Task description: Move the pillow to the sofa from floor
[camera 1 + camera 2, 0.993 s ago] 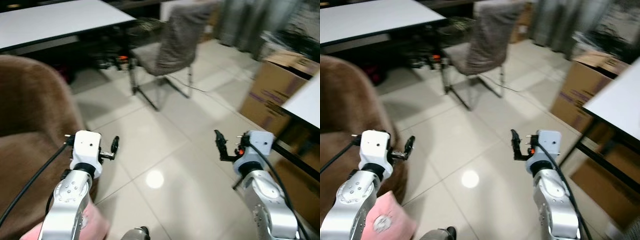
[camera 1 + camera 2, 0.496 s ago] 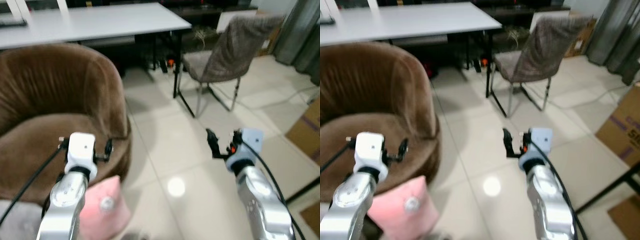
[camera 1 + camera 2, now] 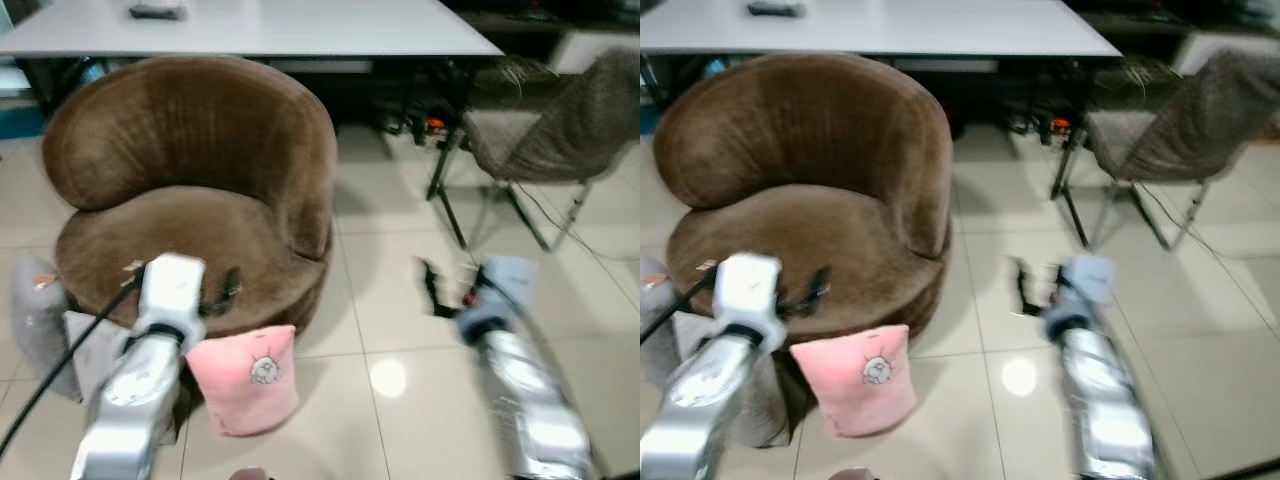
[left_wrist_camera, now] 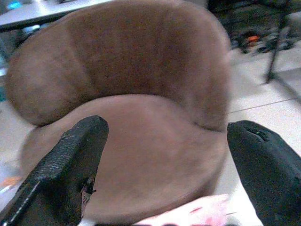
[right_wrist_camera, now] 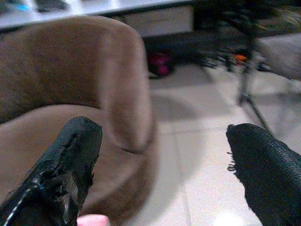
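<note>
Currently, head views: pink pillow (image 3: pixel 245 377) stands on the floor (image 3: pixel 400 300), against the brown sofa (image 3: pixel 190 190) front. Left gripper (image 3: pixel 228 290) hovers above the seat; right gripper (image 3: pixel 432 290) over tiles. Wrist views: both grippers' fingers (image 4: pixel 70 160) spread apart, empty.

Both head cameras look forward and down from above at the brown armchair (image 3: pixel 190 190), the tiled floor (image 3: pixel 400 300) and both arms, the two views slightly offset sideways. Each wrist camera looks out between its own wide-apart jaws, close to the same armchair, which all four views share.
</note>
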You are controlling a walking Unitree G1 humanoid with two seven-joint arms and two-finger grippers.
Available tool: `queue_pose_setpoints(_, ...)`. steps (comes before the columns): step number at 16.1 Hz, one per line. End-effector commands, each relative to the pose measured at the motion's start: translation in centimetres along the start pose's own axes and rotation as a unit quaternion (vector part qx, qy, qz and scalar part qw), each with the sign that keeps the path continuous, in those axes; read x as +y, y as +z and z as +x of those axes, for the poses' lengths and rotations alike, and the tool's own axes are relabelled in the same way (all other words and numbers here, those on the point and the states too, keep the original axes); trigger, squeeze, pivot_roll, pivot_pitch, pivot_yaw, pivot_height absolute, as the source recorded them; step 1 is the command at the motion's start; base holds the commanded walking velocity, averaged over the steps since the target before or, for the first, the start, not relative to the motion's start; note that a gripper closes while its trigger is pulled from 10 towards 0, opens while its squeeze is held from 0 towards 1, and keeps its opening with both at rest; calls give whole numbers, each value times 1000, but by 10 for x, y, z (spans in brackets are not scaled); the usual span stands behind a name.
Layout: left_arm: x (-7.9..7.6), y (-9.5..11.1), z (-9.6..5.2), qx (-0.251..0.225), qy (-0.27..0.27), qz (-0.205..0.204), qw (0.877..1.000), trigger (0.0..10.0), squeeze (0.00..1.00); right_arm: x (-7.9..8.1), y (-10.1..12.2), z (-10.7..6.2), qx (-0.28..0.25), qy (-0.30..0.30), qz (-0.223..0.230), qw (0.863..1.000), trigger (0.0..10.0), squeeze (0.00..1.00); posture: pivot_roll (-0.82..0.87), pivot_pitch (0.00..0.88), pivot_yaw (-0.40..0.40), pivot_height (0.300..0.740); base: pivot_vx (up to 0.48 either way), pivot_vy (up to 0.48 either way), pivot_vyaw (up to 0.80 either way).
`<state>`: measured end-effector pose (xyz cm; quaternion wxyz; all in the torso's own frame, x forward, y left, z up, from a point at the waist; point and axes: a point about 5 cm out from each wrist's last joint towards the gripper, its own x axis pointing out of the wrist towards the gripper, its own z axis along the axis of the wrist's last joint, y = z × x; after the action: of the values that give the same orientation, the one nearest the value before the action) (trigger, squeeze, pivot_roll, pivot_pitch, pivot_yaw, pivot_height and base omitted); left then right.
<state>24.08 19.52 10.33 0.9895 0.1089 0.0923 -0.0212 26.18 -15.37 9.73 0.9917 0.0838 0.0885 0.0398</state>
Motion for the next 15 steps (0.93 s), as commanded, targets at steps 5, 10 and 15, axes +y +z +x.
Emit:
queue_pose_setpoints(5,-8,9,1,-20,-18,0,1000,10000,1000,-16,1,1,5,-41,-32,999,10000,1000,-6,0,-33,740,0,-379,0)
queue_pose_setpoints(10,-6,12,2,-35,-13,0,999,10000,1000,-18,5,2,-13,-59,-36,998,10000,412,-9,0,-30,740,0,-226,0)
queue_pose_setpoints(15,-6,22,2,-75,-14,2,997,10000,1000,-22,10,1,-29,-79,-57,995,10000,0,-10,0,-27,740,0,0,0)
